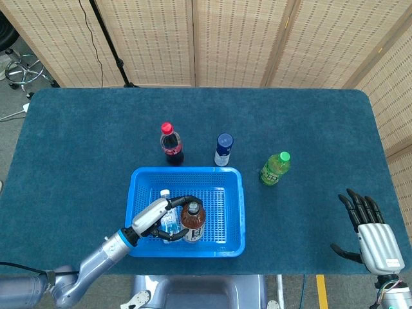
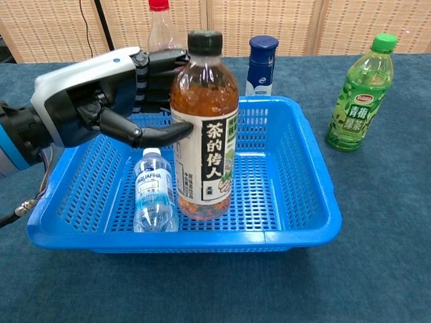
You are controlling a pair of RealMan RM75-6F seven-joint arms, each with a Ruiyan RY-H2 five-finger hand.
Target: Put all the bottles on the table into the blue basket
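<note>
1. The blue basket sits at lower centre of the head view, on the dark blue table
2. Inside it, the brown tea bottle is held upright above the front of the basket floor, black cap up
3. The left hand reaches in from the left of the frame and grasps that bottle, thumb across its front, the other fingers wrapped behind the shoulder
4. A small clear water bottle lies on the basket floor just left of the tea bottle, cap towards the back wall
5. Behind the basket, at upper centre of the head view, a red-capped cola bottle and a dark blue bottle stand upright on the table, apart from each other
6. A green tea bottle stands upright to the right of the basket, near its back corner but not touching
7. The right hand sits at the lower right corner of the head view, fingers spread and released, holding nothing, well apart from every bottle
</note>
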